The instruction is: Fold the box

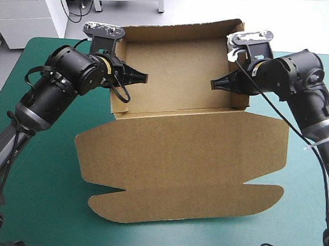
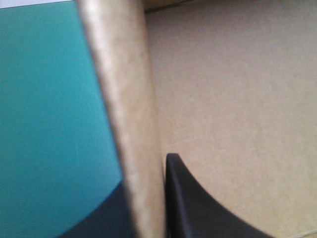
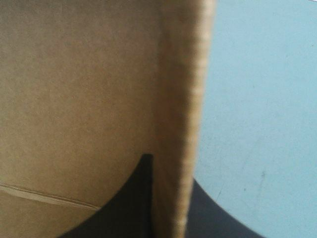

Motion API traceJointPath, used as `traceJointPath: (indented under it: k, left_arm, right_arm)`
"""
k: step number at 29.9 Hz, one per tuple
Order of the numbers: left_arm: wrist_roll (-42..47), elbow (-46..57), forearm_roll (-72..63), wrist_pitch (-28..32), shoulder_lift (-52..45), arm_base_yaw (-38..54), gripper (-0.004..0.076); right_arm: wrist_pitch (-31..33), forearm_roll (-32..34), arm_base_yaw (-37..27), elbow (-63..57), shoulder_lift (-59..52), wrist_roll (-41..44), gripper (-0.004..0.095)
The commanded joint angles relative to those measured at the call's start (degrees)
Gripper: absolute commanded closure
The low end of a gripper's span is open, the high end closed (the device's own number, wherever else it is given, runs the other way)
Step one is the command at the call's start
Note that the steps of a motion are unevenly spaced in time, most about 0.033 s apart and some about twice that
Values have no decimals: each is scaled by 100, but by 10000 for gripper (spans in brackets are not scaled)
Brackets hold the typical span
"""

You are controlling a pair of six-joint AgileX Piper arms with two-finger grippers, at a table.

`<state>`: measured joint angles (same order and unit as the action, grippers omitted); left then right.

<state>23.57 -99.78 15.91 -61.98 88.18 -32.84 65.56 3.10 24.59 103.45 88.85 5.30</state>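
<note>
While clamping the box (image 1: 178, 159) by its two raised side walls, apparently at the wall-forming step: back wall and both side walls up, lid panel hanging above the tabletop (image 1: 52, 217) from the box's near side. Held in the air above mid-tabletop, tray half farther off.

Left gripper (image 1: 137, 76) on the box's left wall (image 2: 130, 124), fingers (image 2: 198, 208) all but closed with the board pinched between them, one inside the box and one outside. Right gripper (image 1: 221, 83) likewise on the box's right wall (image 3: 181, 124) (a mirror of the left grip), pinching the board the same way.

Next, probably: lowering the box to the tabletop and letting go. Calls for setting it down without letting either wall splay outward.

Hard to make out: any tuck flaps or slots, masked by the wrists in the high view and lost in plain brown board at close range in both wrist views. Fingertips partly cut from sight by the walls themselves. Outer face of the box's left wall mostly hidden behind the left arm.
</note>
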Motion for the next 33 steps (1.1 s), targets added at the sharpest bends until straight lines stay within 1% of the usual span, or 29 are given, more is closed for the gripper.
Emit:
traceJointPath:
  k: [1,4,8,16,21,27,30,33]
  left_arm:
    - [-478,-180,-197,329,-165,-68,713]
    - [-703,-180,-197,132,-78,-68,712]
    - [-982,-180,-118,-241,152,-57,712]
    - [-1424,-180,-157,-627,822,-57,712]
    - [-1449,-180,-235,-646,1110,-57,711]
    - [-1685,-180,-1014,-346,1420,190,711]
    - [-1888,-180,-997,-494,1599,231,712]
    - [-1947,-167,-993,-583,1731,231,712]
  right_arm:
    - [26,-409,40,195,3,-353,908]
    - [343,-310,40,195,248,-464,908]
    - [570,-340,40,195,564,-530,908]
    - [594,-460,-35,195,1015,-530,909]
    - [594,-818,-331,138,1186,-530,908]
    - [594,-573,-498,-275,1220,-609,908]
    - [594,-487,-513,-501,1272,-620,908]
    - [594,-619,-530,-541,1385,-610,908]
